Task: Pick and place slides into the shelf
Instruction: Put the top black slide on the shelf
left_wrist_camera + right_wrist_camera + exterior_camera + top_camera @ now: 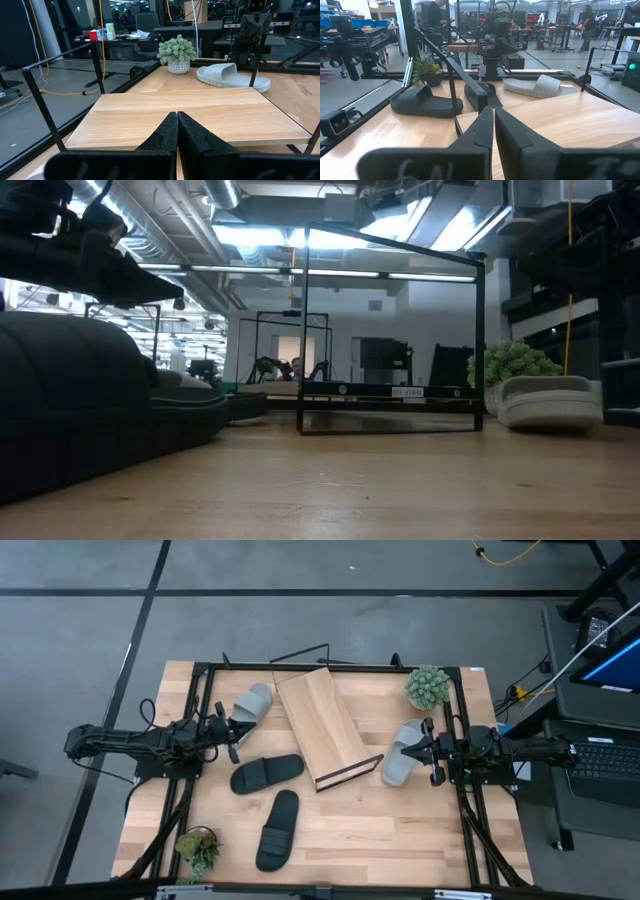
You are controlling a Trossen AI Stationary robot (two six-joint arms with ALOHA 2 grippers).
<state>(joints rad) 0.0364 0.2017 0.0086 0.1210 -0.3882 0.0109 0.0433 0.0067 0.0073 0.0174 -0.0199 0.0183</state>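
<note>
Large pale wooden tabletop [400, 840] carries everything; slanted light-wood shelf board with dark front edge and thin black wire frame [320, 725] sits near the middle, turned at an angle, nothing on it. Four rubber slides lie on the table, none on the shelf: matte black slide [266, 773] just left of the shelf's front corner; second black slide [277, 830] nearer the front edge; light grey slide [252, 705] left of the shelf, next to the left gripper; other grey slide [403, 752] right of the shelf, beside the right gripper. Left gripper [232, 732] at the table's left side, fingers pressed together, empty; right gripper [428, 752] at the right side, fingers closed, empty. Pale green potted plant [427, 687] at back right; darker leafy potted plant [199, 845] at front left.
</note>
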